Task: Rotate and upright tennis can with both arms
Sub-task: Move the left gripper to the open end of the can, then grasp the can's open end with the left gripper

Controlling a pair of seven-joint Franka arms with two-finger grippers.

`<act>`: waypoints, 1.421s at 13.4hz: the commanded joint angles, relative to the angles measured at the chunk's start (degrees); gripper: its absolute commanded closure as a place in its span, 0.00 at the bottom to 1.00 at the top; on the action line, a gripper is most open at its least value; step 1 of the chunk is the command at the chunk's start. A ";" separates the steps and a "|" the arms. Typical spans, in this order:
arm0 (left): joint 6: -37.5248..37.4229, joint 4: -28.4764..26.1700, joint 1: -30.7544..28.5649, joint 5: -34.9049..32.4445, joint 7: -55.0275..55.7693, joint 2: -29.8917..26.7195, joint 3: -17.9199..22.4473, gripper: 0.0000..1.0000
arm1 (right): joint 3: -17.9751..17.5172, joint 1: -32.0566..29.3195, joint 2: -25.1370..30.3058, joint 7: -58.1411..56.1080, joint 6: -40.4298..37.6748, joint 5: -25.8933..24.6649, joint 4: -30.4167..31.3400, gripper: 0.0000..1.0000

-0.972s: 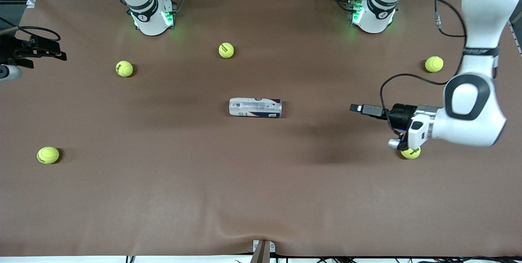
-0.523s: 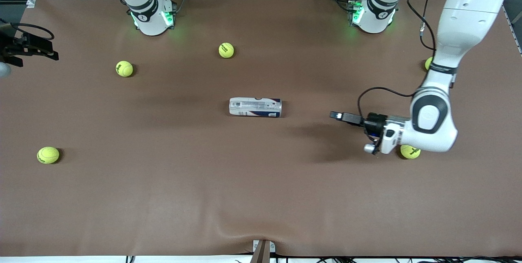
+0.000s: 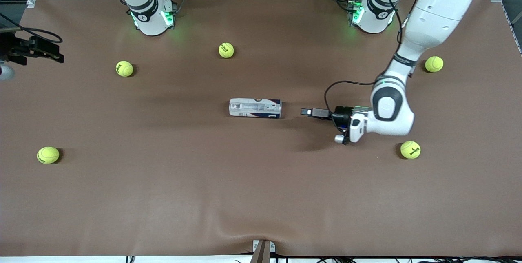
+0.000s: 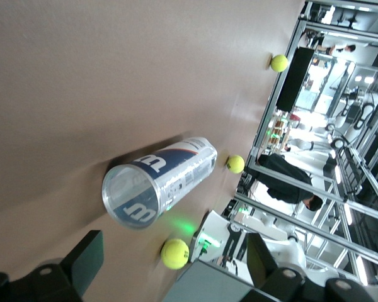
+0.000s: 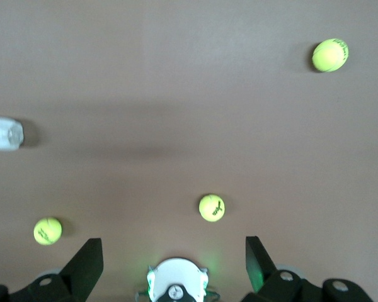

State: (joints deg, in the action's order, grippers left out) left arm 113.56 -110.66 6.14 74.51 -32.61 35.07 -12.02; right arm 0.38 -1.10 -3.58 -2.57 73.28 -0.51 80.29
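The right gripper (image 3: 40, 51) hangs at the table (image 3: 163, 197) edge at the right arm's end, fingers (image 5: 85, 261) spread wide and holding nothing; broad bare cloth lies between it and the can (image 3: 255, 108). Two balls (image 3: 124, 68) (image 3: 48, 155) sit at that end, one nearer the front camera than the other, and a third ball (image 3: 226, 50) rests nearer the bases. The can lies on its side mid-table, apart from every ball, with open cloth all round. Just off its end toward the left arm, the left gripper (image 3: 312, 112) points at it, fingers (image 4: 88, 258) released wide, not touching; in the left wrist view the can's round end (image 4: 131, 198) faces the gap between them. Two more balls (image 3: 410, 149) (image 3: 434, 64) lie by the left arm's end.
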 commanded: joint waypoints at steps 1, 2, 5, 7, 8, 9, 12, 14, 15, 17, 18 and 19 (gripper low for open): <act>4.90 -2.72 4.30 7.81 -2.63 -1.15 -0.02 0.00 | 0.23 -0.22 -0.20 4.14 1.16 0.86 -0.75 0.00; 5.96 -2.72 5.54 10.63 -3.68 -0.80 -0.02 0.00 | 0.32 -0.31 -0.20 5.89 1.86 0.69 -0.75 0.00; 7.38 -5.70 6.70 12.85 -7.10 -0.88 -0.02 0.00 | 0.23 -0.58 -0.20 10.47 4.15 1.04 -0.66 0.00; 7.38 -7.11 6.61 12.94 -8.17 -0.88 -0.02 0.00 | 0.23 0.04 -0.29 13.98 5.73 1.13 -0.40 0.00; 7.64 -7.11 6.96 14.51 -8.26 -0.80 -0.02 0.00 | 0.14 -0.05 -0.20 15.56 5.82 1.13 -0.40 0.00; 7.73 -6.76 7.31 16.18 -8.43 -0.62 0.06 0.00 | 0.32 0.21 -0.03 15.93 6.00 1.04 -0.40 0.00; 8.34 -3.17 8.89 18.39 -9.14 2.00 0.06 0.00 | 3.46 4.24 0.50 16.28 5.30 0.25 -0.05 0.00; 9.83 -2.10 10.21 18.39 -9.49 2.80 0.06 0.03 | 5.15 5.23 1.72 15.93 5.21 0.25 1.09 0.00; 10.54 -2.10 10.56 18.39 -10.36 3.16 0.06 0.06 | 5.15 4.70 2.51 15.84 5.38 0.25 1.97 0.00; 10.72 -1.58 11.00 19.78 -11.51 4.04 0.06 0.17 | 5.07 2.78 4.36 15.32 5.64 0.42 3.72 0.00; 10.72 -1.57 11.52 20.84 -11.51 3.95 0.06 0.27 | 4.98 2.33 4.89 15.14 5.65 0.43 4.17 0.00; 10.72 -1.40 11.62 21.90 -11.51 3.95 0.06 0.43 | 4.98 2.24 4.98 15.14 5.56 0.43 4.52 0.00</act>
State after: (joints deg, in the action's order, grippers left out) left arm 123.40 -113.19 16.94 93.62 -42.92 38.51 -11.87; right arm 5.61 1.89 -1.47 12.64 78.59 -0.11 81.58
